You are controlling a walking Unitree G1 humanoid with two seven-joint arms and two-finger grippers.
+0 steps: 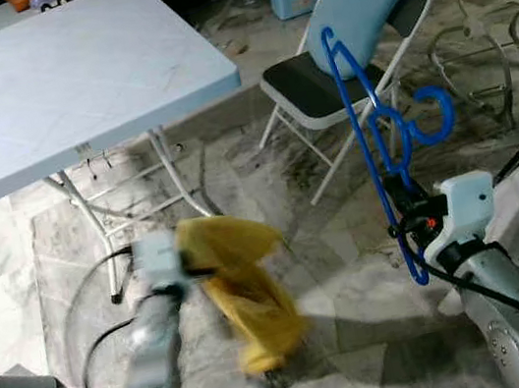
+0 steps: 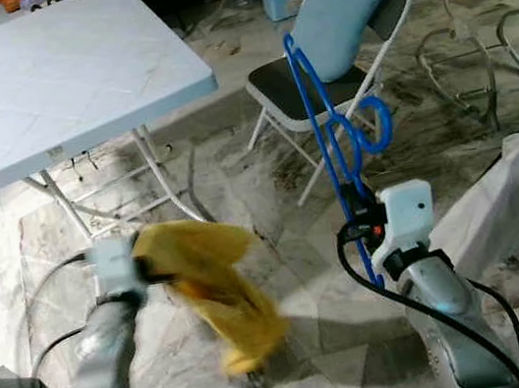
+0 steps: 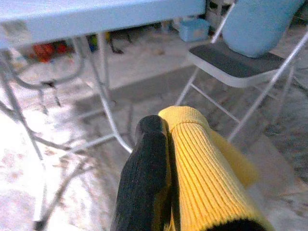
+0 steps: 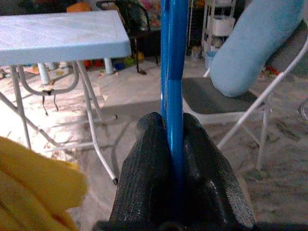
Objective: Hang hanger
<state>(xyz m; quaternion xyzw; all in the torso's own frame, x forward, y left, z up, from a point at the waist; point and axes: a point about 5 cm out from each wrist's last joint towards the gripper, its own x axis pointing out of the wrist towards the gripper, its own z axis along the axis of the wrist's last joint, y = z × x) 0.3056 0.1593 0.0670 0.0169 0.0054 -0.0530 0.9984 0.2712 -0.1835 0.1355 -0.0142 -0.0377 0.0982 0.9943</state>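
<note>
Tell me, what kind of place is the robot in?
Probably a home's cluttered patio or storage area. A white folding table and a folding chair stand on a dusty marble-patterned floor, with toys and bins behind. The right gripper holds a blue hanger; the left gripper holds a yellow garment.

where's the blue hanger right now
The blue hanger is held upright in the right hand, in front of the folding chair.

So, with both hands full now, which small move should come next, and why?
Probably bring the two hands together. The right hand is shut on the blue hanger, held upright, and the left hand grips the yellow garment, which dangles apart from the hanger, so it cannot go on yet.
</note>
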